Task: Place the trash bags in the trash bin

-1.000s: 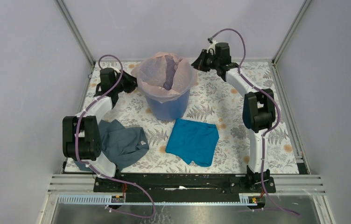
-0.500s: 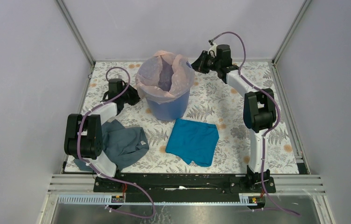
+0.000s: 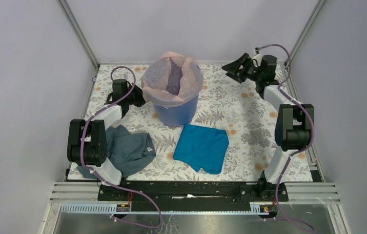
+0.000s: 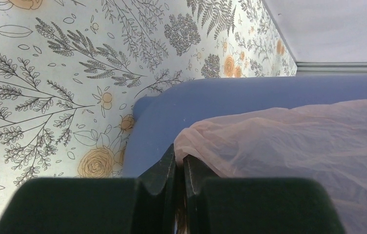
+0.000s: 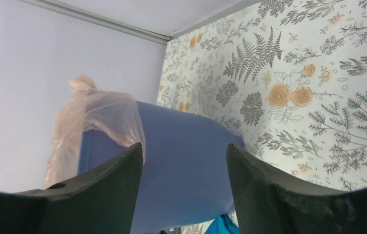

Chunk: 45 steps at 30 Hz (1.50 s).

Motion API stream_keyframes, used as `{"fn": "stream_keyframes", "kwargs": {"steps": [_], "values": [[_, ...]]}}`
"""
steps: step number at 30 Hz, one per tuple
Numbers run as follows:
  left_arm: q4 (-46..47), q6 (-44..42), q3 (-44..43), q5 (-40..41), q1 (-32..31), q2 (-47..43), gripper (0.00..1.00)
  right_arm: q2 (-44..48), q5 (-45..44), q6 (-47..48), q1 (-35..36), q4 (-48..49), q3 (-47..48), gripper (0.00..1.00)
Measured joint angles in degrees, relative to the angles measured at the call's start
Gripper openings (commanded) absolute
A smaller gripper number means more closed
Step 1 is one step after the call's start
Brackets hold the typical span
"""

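Observation:
The blue trash bin (image 3: 176,113) stands at the back middle of the table. A thin pink trash bag (image 3: 172,78) lines it and hangs over the rim. My left gripper (image 3: 141,101) sits low against the bin's left side. In the left wrist view its fingers (image 4: 169,168) are shut on the edge of the trash bag (image 4: 294,141), in front of the bin wall (image 4: 211,100). My right gripper (image 3: 231,67) hangs open to the right of the bin, apart from it. The right wrist view shows the right gripper (image 5: 184,146) empty, with the bin (image 5: 186,165) and bag (image 5: 98,119) beyond.
A teal cloth (image 3: 202,147) lies flat in front of the bin. A grey cloth (image 3: 129,148) lies crumpled at the front left beside the left arm's base. Enclosure walls and metal posts close in the back and both sides.
My right gripper has opened, let go of the bag's right rim and swung right, away from the bin. The left gripper dropped lower on the bin's left side, still pinching the bag.

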<state>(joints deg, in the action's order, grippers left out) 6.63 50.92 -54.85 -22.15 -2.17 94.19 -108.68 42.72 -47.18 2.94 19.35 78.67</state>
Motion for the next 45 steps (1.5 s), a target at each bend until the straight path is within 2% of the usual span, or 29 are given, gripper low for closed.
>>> {"fn": "stream_keyframes", "kwargs": {"steps": [4,7,12,17,24,32,40,45], "values": [[-0.57,-0.04,0.00,-0.55,0.22,0.00,0.10,2.01,3.48,-8.72,-3.02,11.58,-7.02,0.80],[-0.50,0.07,0.00,-1.05,0.22,0.00,0.11,1.66,5.88,-14.56,-0.94,17.92,-9.25,0.81],[0.02,0.59,0.02,-1.77,0.37,0.00,0.11,-0.72,7.34,-18.56,4.74,23.02,-7.78,0.78],[0.76,0.76,0.09,-1.99,0.39,0.00,0.11,-4.66,7.41,-19.61,7.89,23.89,-5.11,0.65],[0.83,0.76,0.13,-2.16,0.44,0.00,0.11,-7.65,7.32,-20.90,8.44,24.79,-4.81,0.41],[3.34,1.33,1.77,-2.29,0.46,0.13,0.11,-7.74,6.91,-22.43,9.31,27.26,-4.46,0.00],[5.55,2.47,4.28,-2.29,0.50,2.10,0.11,-7.74,4.26,-22.14,9.40,27.30,-2.14,0.00],[5.44,2.49,4.28,-2.32,0.48,2.10,0.14,-7.93,-0.39,-18.40,9.44,21.90,-1.57,0.00]]}}
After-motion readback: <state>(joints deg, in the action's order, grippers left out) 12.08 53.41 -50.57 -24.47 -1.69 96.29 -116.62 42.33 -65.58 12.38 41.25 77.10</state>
